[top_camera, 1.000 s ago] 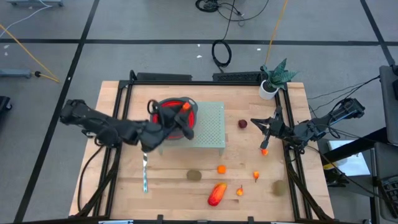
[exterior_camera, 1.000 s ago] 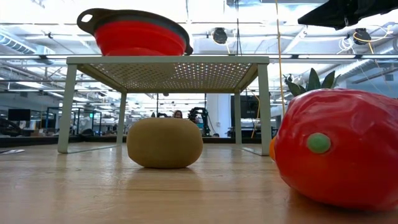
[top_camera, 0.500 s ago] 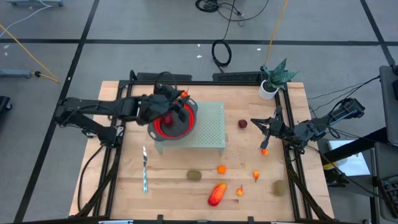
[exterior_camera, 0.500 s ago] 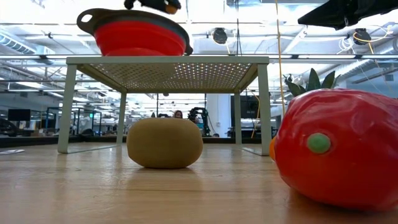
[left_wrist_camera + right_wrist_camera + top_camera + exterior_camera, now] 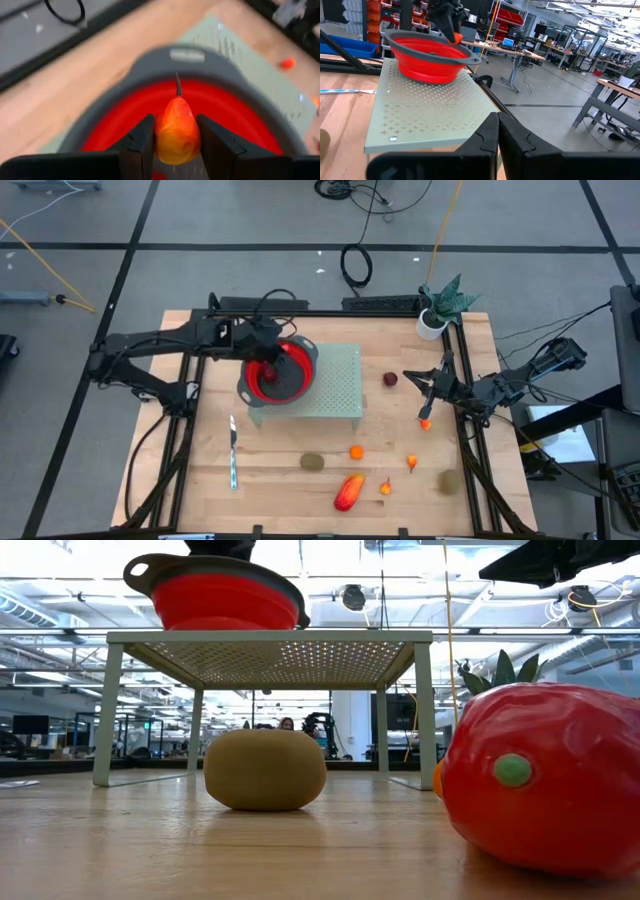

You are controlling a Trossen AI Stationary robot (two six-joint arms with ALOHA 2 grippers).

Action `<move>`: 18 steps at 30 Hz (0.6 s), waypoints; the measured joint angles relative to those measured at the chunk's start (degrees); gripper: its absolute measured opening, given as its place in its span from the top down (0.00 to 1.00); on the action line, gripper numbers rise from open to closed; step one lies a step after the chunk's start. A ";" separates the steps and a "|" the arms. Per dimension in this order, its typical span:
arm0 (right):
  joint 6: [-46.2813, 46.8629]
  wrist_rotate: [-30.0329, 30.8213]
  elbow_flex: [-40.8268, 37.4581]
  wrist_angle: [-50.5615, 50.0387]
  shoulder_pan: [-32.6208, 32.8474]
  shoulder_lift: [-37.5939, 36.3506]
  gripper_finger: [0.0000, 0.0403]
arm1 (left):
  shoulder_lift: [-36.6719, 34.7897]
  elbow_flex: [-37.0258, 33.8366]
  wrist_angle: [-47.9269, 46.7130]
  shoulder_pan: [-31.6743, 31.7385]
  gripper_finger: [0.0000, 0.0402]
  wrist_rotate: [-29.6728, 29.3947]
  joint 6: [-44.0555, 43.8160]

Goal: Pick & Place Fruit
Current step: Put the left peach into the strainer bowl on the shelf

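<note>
Squarely between tool fingers: fruit

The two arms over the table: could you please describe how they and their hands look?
Both are dark, jointed arms. The left hand has two black, blocky fingers; the right hand has the same pair. Black cables trail behind the right arm.

Robotics lab / industrial workshop. Wooden bench sits on grey concrete floor w/ black tape lines and loose cables at 12 o'clock. Beyond the table: rows of workbenches, red parts bins, blue bin, monitors, exposed ceiling ducts, strip lights.
</note>
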 joint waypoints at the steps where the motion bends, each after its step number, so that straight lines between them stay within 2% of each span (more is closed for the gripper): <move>1: 0.00 0.00 0.00 0.00 0.00 -0.01 1.00 | 0.04 0.66 -1.50 -0.10 0.69 0.93 -0.44; 7: 0.00 0.00 0.00 0.00 0.00 -0.01 1.00 | -0.03 3.60 -6.68 -0.52 0.69 5.98 -1.05; 12: 0.00 0.00 0.00 0.00 0.00 -0.01 1.00 | -0.03 3.85 -8.49 -0.49 0.69 6.43 -2.03; 18: 0.00 0.00 0.00 0.00 0.00 -0.01 1.00 | 1.78 3.87 -8.34 -0.49 0.69 6.46 2.40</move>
